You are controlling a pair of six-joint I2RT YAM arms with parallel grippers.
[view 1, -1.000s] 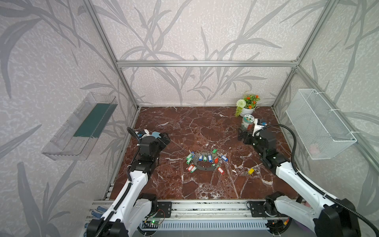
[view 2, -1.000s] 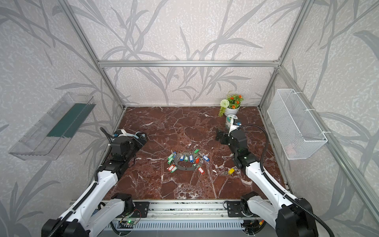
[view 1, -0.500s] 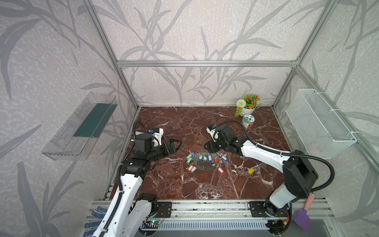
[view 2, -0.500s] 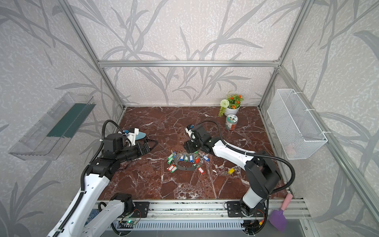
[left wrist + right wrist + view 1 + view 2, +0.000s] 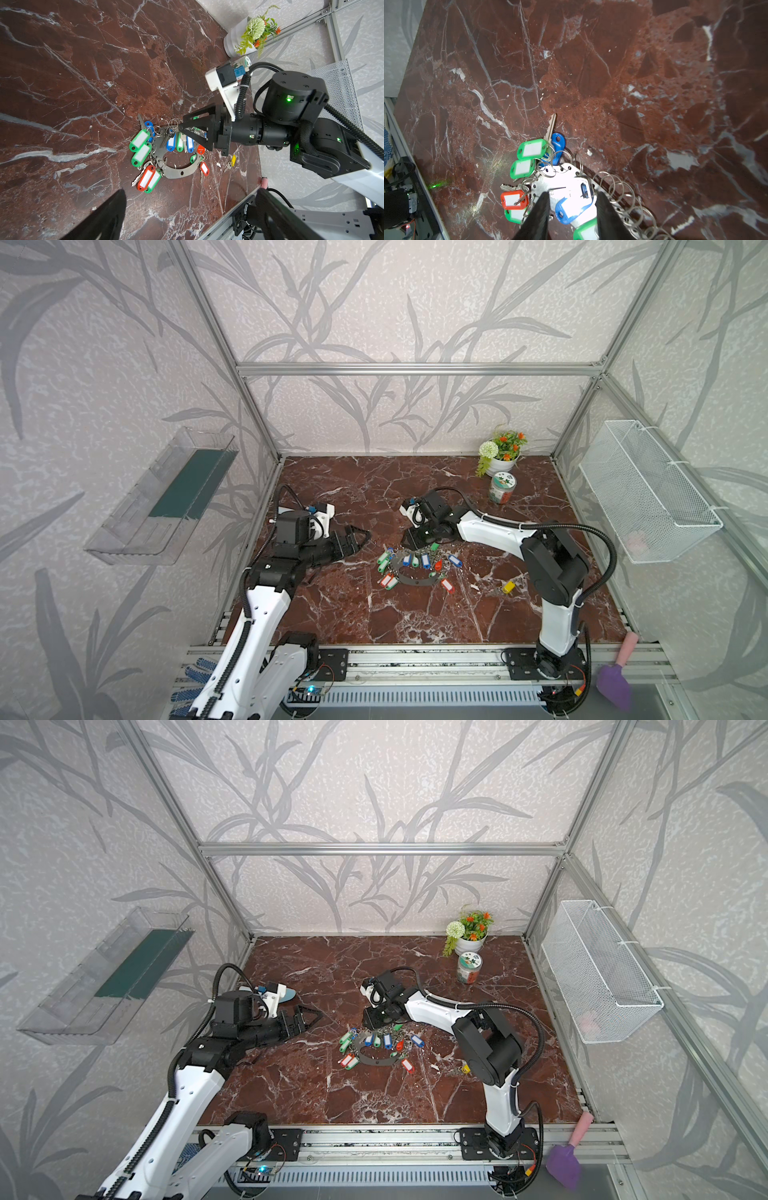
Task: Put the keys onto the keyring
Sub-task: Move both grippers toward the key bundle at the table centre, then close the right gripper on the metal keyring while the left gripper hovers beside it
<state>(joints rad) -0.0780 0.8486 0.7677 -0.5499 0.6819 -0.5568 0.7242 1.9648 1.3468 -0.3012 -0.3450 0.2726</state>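
Right gripper (image 5: 572, 207): down at the far edge of the keyring (image 5: 176, 173), a flat grey metal crescent punched with holes and hung with small keys on green, blue and red plastic tags, lying mid-desk. The jaws are partway apart, straddling the ring's band and a blue tag (image 5: 564, 211). I cannot tell whether they pinch anything.

Left gripper (image 5: 353, 541): wide open and empty, well above the red-brown marble desk (image 5: 332, 614). It is near the ring on the left arm's side, apart from it.

The keys (image 5: 508, 586): small and silvery, on a yellow rectangular plastic tag. They lie flat on the desk, well apart from the ring on the right arm's side, and nothing touches them.

Step in hand, as I judge it: securing the ring, with the keys not yet fetched. The next move calls for a firm bite on the metal band itself, not on a loose tag that would swing free. After that, a free gripper must go to the keys.

View notes:
- Only the right wrist view shows the jaw gap, and a row of empty wire split rings (image 5: 623, 193) along the band. It shows no yellow-tagged keys.
- The left wrist view shows the right gripper side-on, tip at the ring, with the keys beyond. The jaw gap is unreadable there.
- Both top views show both arms. In one top view the right arm's elbow crowds the keys.
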